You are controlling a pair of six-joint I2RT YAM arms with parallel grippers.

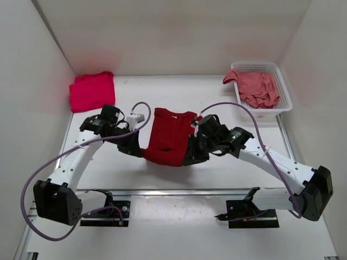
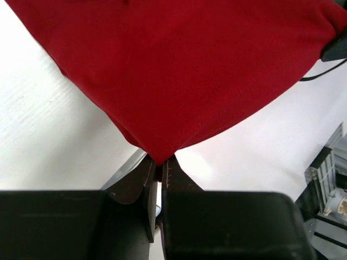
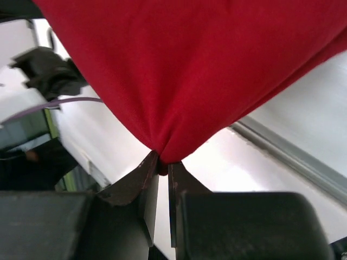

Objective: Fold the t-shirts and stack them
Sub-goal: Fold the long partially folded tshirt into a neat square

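Left jaws pinched shut on one near corner of dark crimson t-shirt (image 1: 168, 136). Right jaws clamped on the other near corner. Shirt stretched between them mid-bench, near edge raised off bench (image 1: 108, 173), collar end pointing away. Far left: bright pinkish-red t-shirt (image 1: 92, 91), folded, lying on bench. Far right: faded salmon t-shirt (image 1: 259, 89), crumpled, inside white mesh basket (image 1: 286, 93).

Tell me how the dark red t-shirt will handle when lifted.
Likely floppy: the dark red t-shirt sags between the left end effector and right end effector. Probably light, since two small pinches hold it up. It may bunch rather than hold shape; cloth gathers at each pinch.
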